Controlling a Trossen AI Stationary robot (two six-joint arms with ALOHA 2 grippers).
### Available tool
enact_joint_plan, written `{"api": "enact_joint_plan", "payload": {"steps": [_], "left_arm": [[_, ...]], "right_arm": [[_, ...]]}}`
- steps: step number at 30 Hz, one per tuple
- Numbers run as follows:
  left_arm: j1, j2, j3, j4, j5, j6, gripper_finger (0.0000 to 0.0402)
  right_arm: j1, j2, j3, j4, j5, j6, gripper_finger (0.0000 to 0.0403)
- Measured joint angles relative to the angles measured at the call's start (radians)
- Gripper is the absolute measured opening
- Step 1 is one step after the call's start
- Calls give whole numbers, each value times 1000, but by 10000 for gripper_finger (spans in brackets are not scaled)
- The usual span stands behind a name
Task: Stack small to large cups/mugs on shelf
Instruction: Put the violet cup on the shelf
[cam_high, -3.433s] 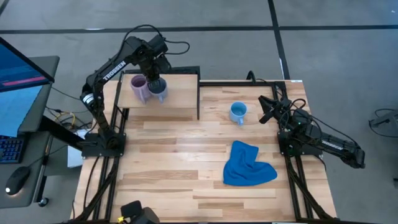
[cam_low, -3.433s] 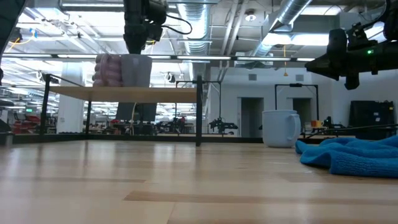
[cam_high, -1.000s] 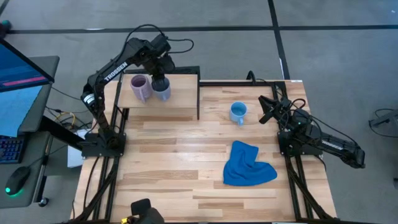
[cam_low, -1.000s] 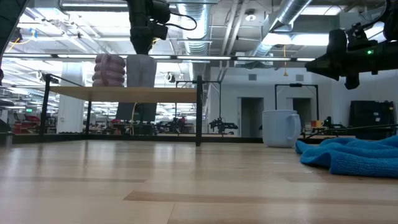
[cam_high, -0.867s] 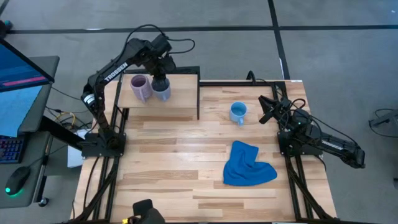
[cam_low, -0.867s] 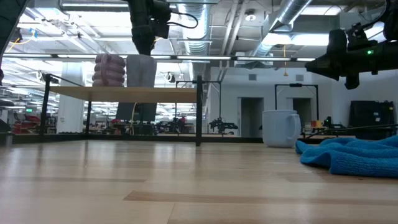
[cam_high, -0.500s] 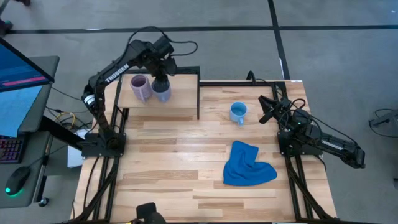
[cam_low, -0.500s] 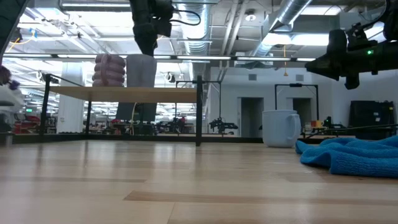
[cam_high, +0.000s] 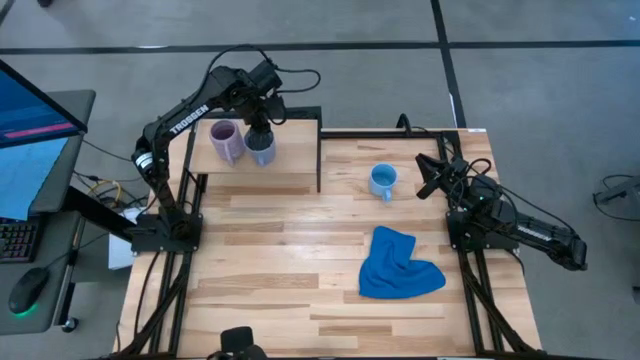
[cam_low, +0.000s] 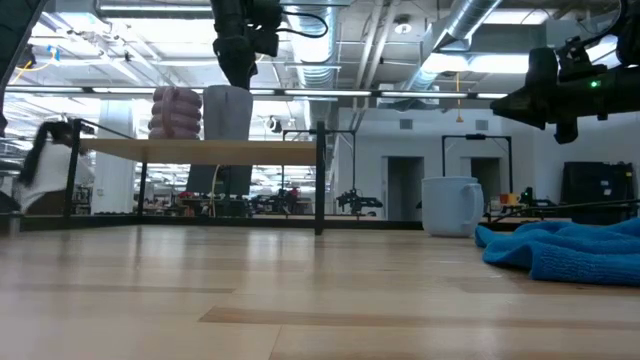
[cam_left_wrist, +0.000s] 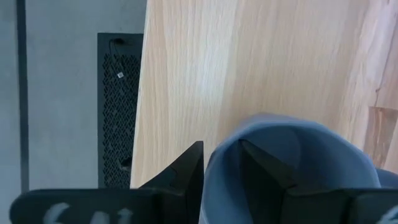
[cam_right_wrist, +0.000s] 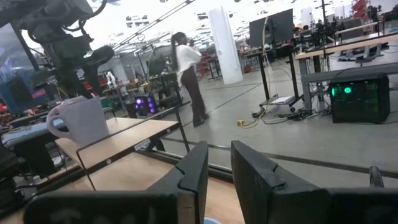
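Grey-blue mug: the small grey-blue handled mug (cam_high: 260, 150) stands upright on the light-wood shelf on a black metal frame (cam_high: 292, 158), just beside the pale purple handled mug (cam_high: 225, 142).
Left gripper: the left gripper (cam_left_wrist: 219, 163) straddles the grey-blue mug's rim, one finger outside the wall and one inside; whether it presses or has let go, I cannot tell.
Third mug: the bright light blue handled mug (cam_high: 382, 181) sits on the slatted wooden table (cam_high: 290, 270), near the crumpled blue cloth (cam_high: 398, 265).
Right gripper: the right gripper (cam_high: 428, 176) waits beside that mug with fingers parted, holding nothing.
Handling: probably rigid, smooth, breakable if dropped; a rim pinch or a hold across the body seems safest.
Contact: purple and grey-blue mugs may touch, unclear.
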Motion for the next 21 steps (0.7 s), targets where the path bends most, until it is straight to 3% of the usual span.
{"api": "enact_joint_plan", "payload": {"steps": [21], "left_arm": [[0,0,0,34,-8,1,90]], "right_arm": [[0,0,0,-1,0,0,93]]}}
